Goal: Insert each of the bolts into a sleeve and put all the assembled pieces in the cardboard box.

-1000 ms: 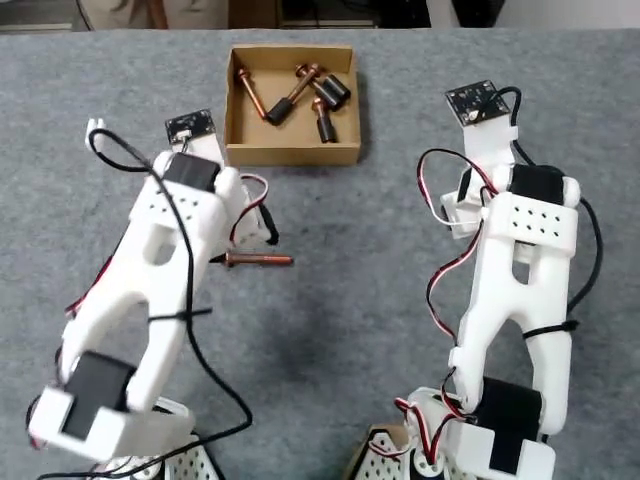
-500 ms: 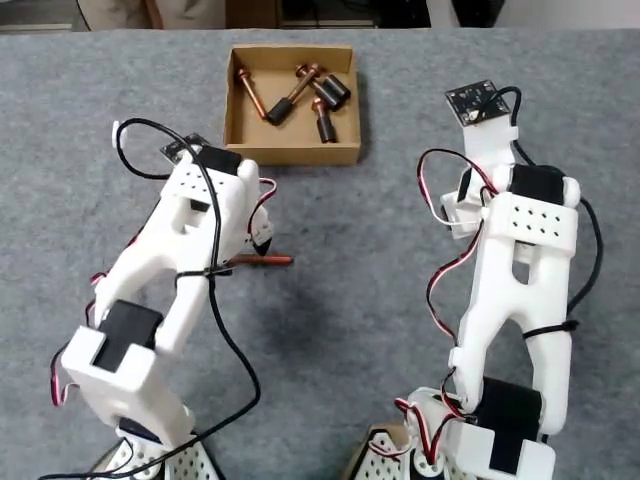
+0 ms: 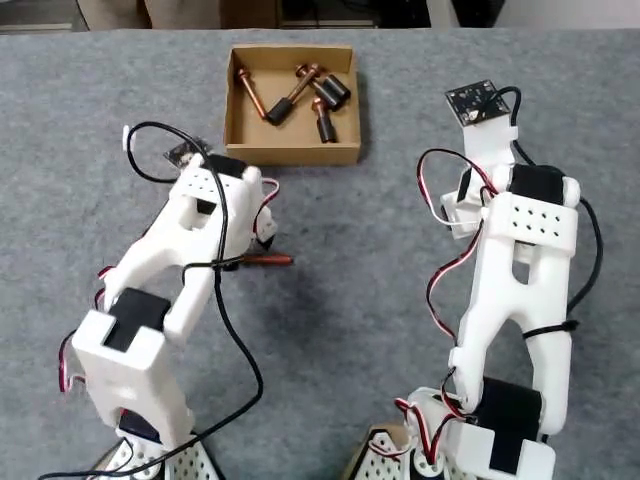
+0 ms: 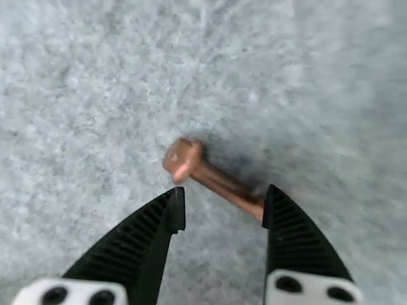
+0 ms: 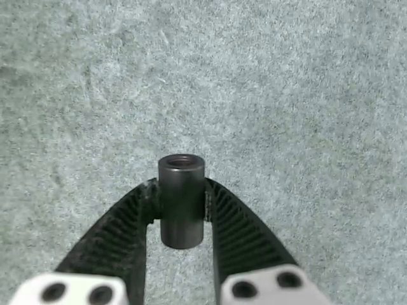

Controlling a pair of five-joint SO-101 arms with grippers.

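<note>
On the grey felt table (image 3: 350,330), a long copper bolt (image 4: 216,181) lies crosswise before the open-jawed left gripper (image 4: 224,194). The right gripper (image 5: 180,187) clamps a black cylindrical sleeve (image 5: 182,210).

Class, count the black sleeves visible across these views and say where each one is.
4. Three sleeves lie in the cardboard box; one sleeve is clamped in the right gripper. Others may be hidden.
</note>
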